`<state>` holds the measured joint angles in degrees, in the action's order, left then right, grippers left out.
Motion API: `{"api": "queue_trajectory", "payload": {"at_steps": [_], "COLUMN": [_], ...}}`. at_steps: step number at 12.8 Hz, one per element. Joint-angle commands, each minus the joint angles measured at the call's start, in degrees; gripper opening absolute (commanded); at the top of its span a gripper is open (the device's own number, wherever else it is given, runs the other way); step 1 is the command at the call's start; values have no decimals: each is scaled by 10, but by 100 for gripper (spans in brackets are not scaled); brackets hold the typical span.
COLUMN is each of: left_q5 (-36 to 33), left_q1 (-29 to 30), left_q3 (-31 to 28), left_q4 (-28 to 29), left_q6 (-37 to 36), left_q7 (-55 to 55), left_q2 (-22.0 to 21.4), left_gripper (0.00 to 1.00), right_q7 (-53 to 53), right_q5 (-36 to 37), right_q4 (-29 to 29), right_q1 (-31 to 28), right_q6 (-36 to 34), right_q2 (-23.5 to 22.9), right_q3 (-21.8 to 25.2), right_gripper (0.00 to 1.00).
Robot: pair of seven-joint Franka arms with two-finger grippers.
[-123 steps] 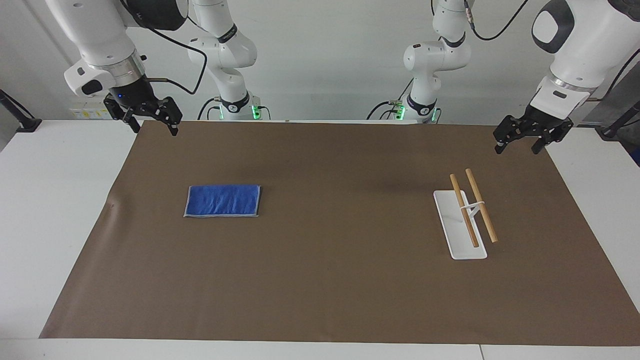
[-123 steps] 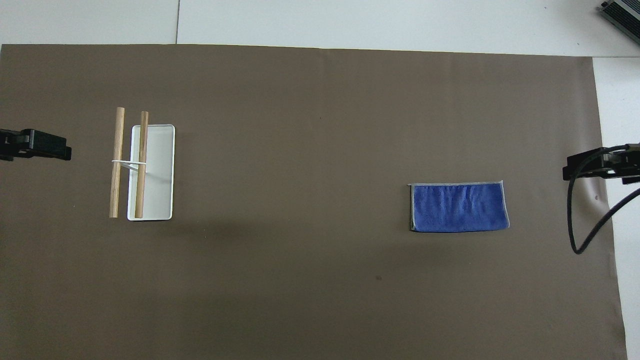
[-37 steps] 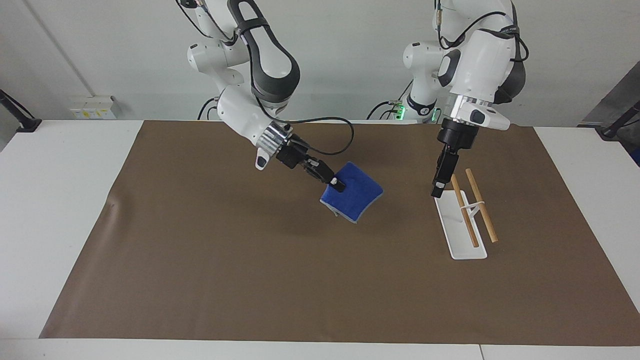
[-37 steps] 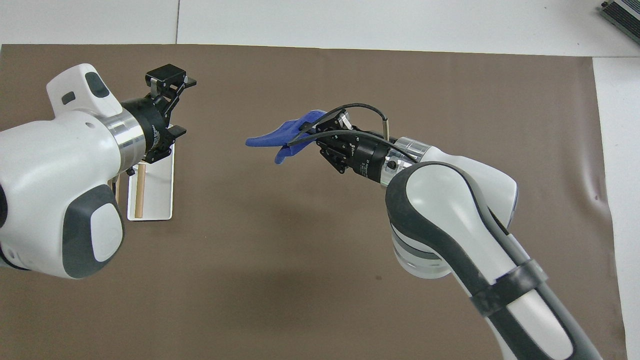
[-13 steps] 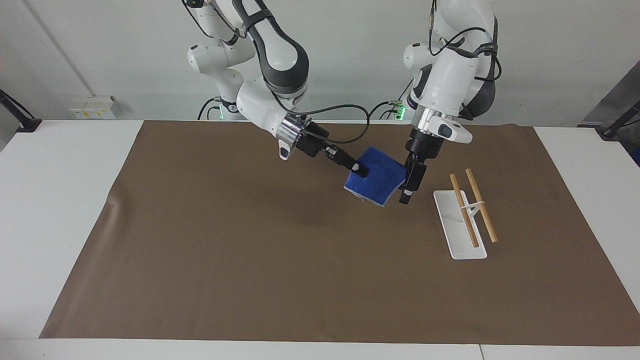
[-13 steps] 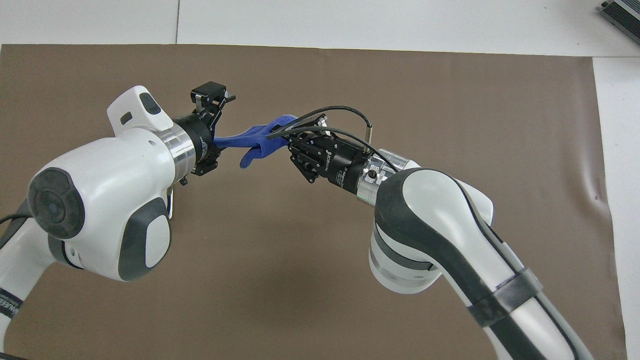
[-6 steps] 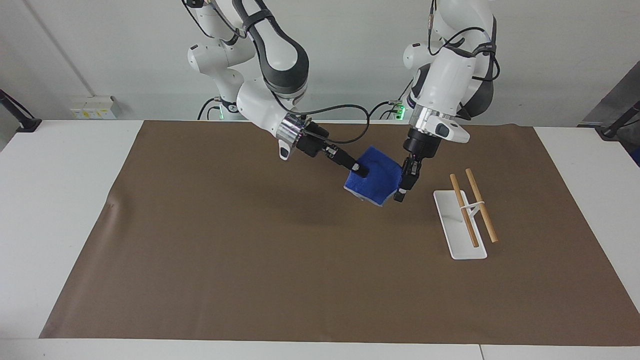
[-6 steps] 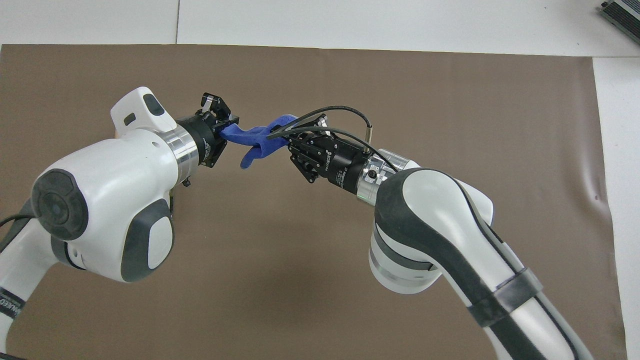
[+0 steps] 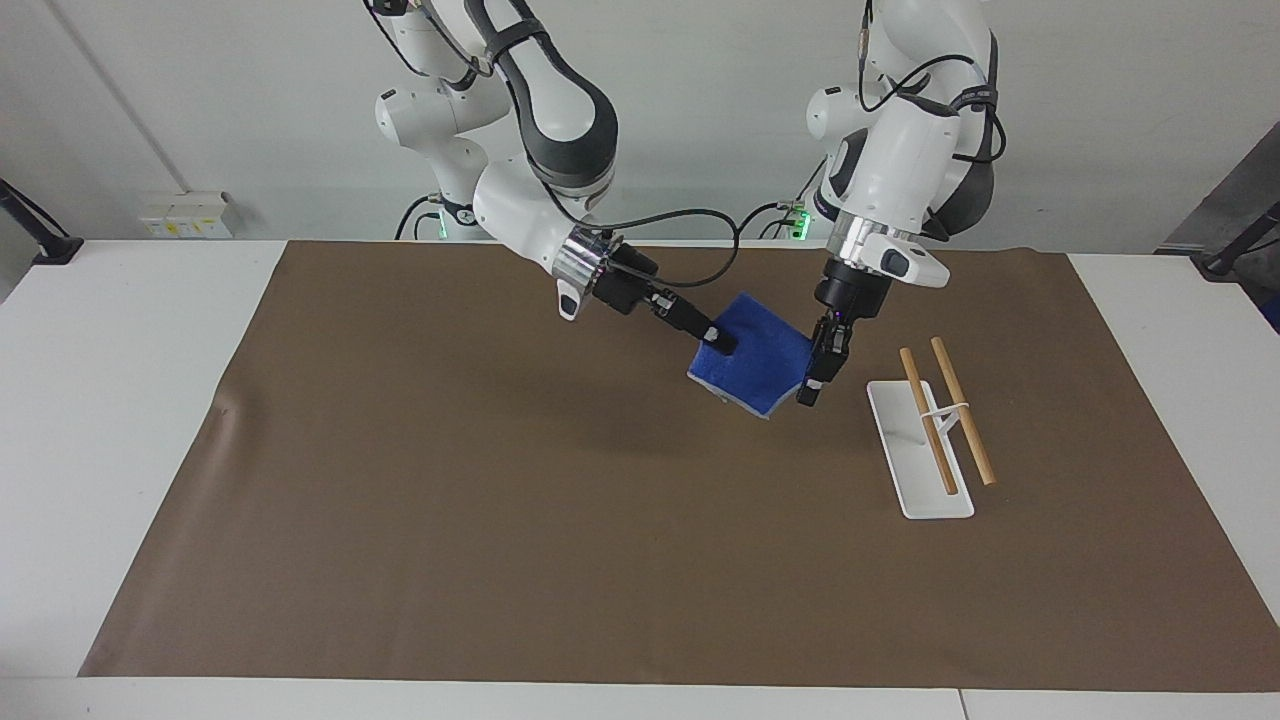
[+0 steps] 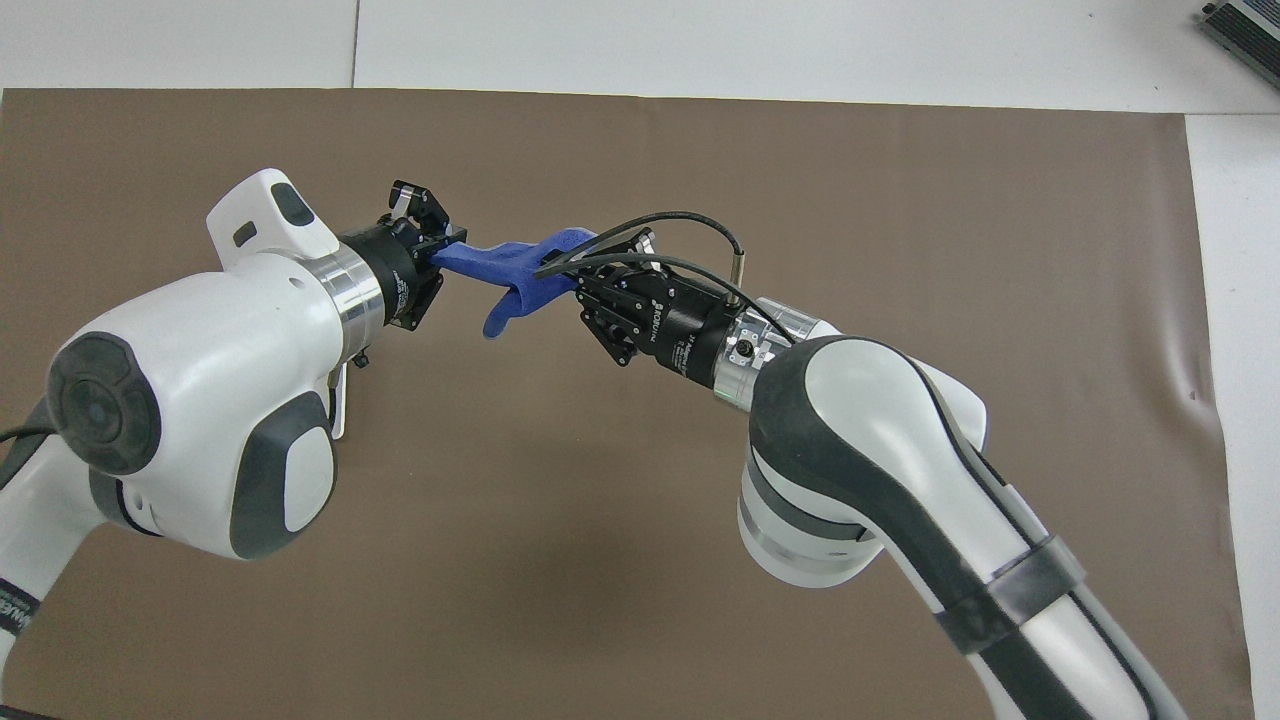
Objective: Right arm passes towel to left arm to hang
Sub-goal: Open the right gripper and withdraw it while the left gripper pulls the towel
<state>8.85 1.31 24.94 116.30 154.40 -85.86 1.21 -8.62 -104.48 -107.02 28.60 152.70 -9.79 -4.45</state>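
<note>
Towel: my blue towel point(image 9: 757, 355) hangs in the air over the brown mat point(image 9: 500, 560) — beside the rack point(image 9: 925, 450).
Right gripper: my right gripper point(image 9: 722, 340) pinches one edge.
Left gripper: my left gripper point(image 9: 812, 385) is clamped on the other edge — both hold.

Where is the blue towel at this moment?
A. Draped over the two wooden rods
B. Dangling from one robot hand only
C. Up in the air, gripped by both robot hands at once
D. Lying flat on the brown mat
C: the towel hangs above the mat with the right gripper clamped on one edge and the left gripper closed on the other, while the wooden rods stay bare.
</note>
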Motion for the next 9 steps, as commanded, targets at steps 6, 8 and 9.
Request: {"api": "queue_trajectory", "payload": {"at_steps": [6, 8, 9], "left_q5": [6, 6, 6], "left_q1": [23, 23, 24], "left_q3": [4, 4, 3], "left_q4": [-40, -40, -39], "left_q6": [3, 1, -3], "left_q7": [30, 68, 82], "left_q2": [12, 12, 12], "left_gripper": [0, 0, 0], "right_q7": [80, 105, 109], "right_q5": [156, 266, 321], "right_q4": [-30, -56, -64], "right_q1": [-14, -41, -61], "right_q6": [82, 99, 96], "right_q2": [-6, -6, -6], "right_q3": [-2, -2, -2], "right_gripper": [100, 100, 100]}}
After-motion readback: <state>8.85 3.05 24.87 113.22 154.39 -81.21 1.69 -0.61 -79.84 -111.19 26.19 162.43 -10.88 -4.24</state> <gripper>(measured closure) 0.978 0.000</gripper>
